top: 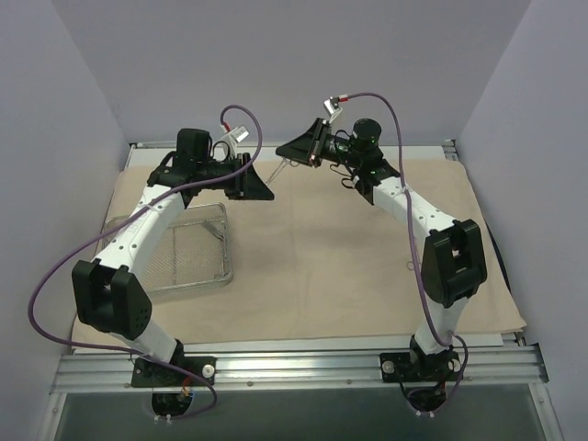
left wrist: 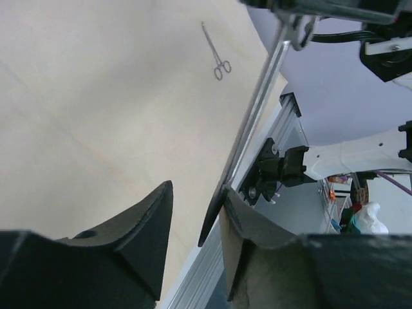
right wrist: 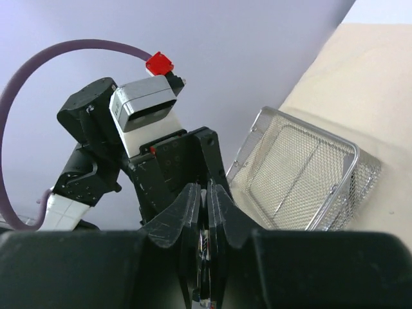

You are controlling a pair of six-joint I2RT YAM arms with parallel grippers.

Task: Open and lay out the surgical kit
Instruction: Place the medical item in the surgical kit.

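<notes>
Instrument of thin shiny metal is hanging above the tabletop's far edge, the right gripper pinching it with fingers pressed together while the left gripper, fingers apart, is straddling its tip. Both arms are bending inward over the beige cloth wrap, wire-mesh tray sitting by the left edge.

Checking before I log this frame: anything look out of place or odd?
Nothing spilled or damaged. One oddity: a long instrument hangs in mid-air, clamped in the right pincer, its tip by one finger of the open left pincer. Cloth wrap lies spread out; tray sits upright on it.
</notes>
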